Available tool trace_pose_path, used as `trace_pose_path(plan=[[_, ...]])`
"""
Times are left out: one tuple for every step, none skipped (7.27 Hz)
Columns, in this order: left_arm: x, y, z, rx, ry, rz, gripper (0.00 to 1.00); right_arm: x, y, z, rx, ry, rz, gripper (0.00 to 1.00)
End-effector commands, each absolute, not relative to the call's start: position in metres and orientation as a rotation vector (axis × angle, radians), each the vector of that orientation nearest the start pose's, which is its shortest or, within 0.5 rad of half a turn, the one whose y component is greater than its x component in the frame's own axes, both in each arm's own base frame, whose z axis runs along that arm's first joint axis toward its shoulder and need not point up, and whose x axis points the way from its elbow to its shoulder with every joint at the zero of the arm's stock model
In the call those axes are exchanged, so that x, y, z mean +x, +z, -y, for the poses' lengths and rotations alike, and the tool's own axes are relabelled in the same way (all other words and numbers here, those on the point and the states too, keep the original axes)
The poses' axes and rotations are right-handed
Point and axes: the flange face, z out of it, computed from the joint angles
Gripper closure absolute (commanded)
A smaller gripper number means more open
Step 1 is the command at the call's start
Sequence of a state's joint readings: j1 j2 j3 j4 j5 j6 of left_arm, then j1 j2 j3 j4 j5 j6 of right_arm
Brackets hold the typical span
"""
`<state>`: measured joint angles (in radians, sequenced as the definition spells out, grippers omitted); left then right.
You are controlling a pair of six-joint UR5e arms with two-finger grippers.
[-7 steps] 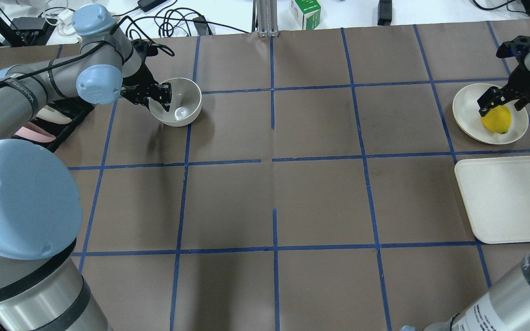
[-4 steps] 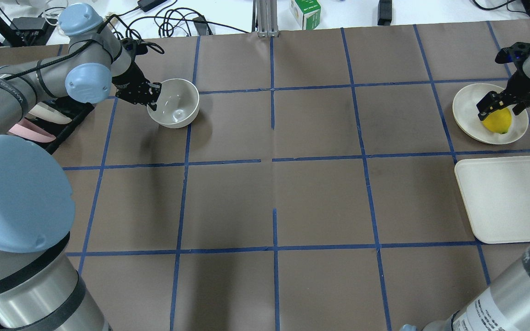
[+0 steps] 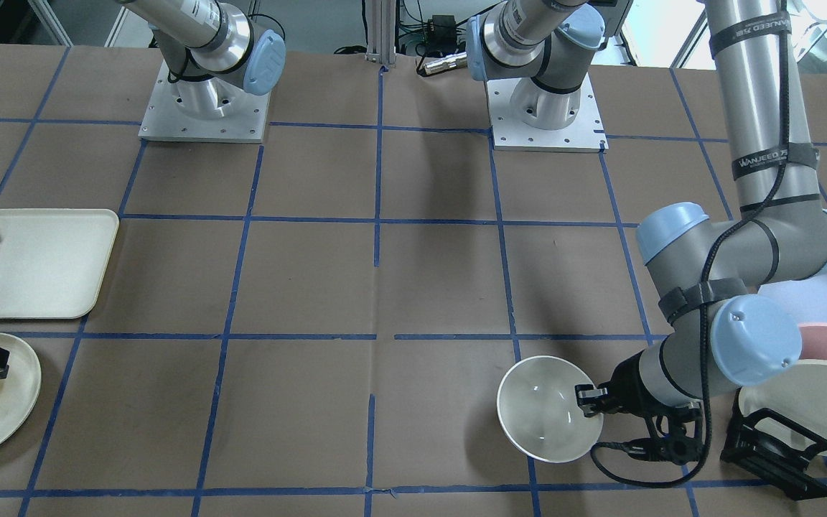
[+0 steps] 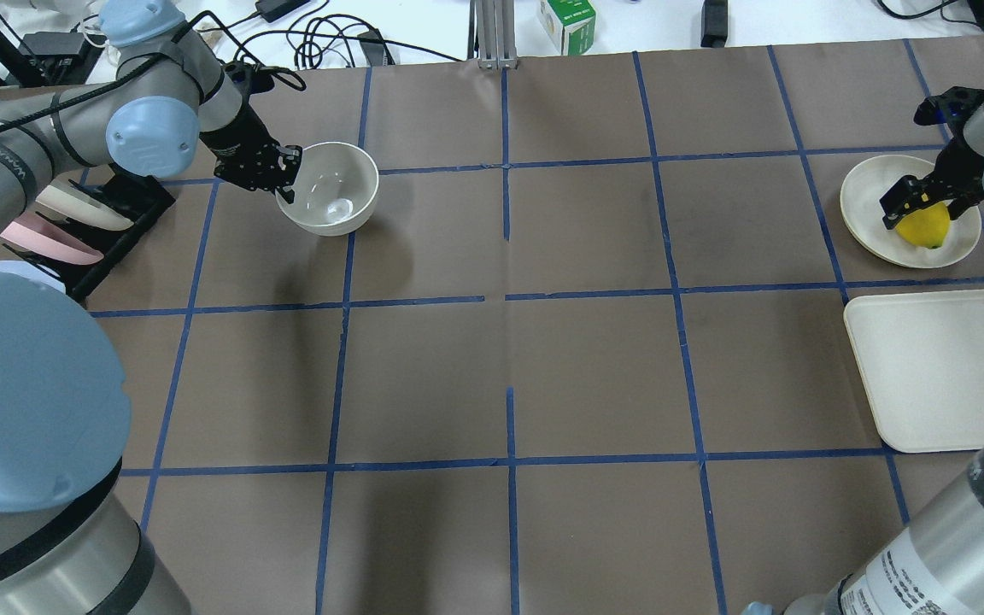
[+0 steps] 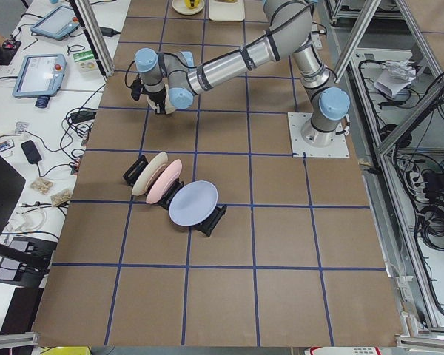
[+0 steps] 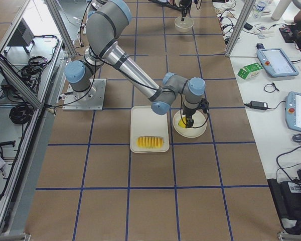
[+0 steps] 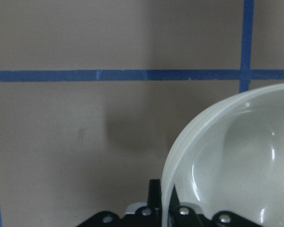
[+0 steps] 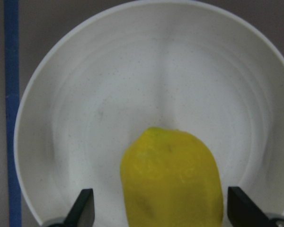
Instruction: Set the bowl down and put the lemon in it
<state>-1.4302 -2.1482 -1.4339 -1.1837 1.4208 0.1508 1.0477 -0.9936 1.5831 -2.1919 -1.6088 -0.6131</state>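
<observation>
Two steps are in hand at once (clock read on the overhead view, 12 away from the robot): the left gripper (image 4: 285, 179) is pinched on the rim of the bowl (image 4: 330, 192) at the bowl's 9 o'clock, and in the left wrist view the rim runs in between its two fingers. The bowl is upright around 10 o'clock of the table (image 4: 509, 359), well apart from the fruit; can't tell if its base is on the paper or just off it. The right gripper (image 4: 928, 207) is spread wide and straddles the lemon (image 4: 925, 229), which lies on the flat plate (image 4: 863, 192) out at 2 o'clock. The right wrist view shows a gap between each finger and the skin, so nothing is gripped yet. My read: bowl placement is the active step, the lemon pick is staged, and the task is roughly a third done. Next, as I see it: seat the bowl flat, let go of the rim and back the left arm out toward 9 without tipping it. The right closes across the lemon's short axis before the left lets go, then lifts clear of the plate lip, carries toward 9 and drops from low over the bowl's centre. Risk: the oval fruit may roll if the fingers close off-centre
</observation>
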Motion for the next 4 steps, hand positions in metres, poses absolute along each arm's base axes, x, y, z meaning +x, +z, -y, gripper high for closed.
trace_pose_path(plan=[[-0.142,0.257,0.669,0.168,0.137,-3.379,1.00,-0.218,0.204,0.638,-0.129,-0.017,-3.191,0.74],[-0.209,0.257,0.641,0.182,0.169,-3.365,1.00,-0.219,0.208,0.638,-0.129,-0.012,-3.196,1.00],[-0.257,0.261,0.615,0.122,0.134,-3.359,1.00,-0.220,0.219,0.637,-0.126,-0.023,-3.208,1.00],[-0.277,0.245,0.598,0.031,0.115,-3.319,1.00,-0.215,0.244,0.632,-0.126,-0.048,-3.217,1.00]])
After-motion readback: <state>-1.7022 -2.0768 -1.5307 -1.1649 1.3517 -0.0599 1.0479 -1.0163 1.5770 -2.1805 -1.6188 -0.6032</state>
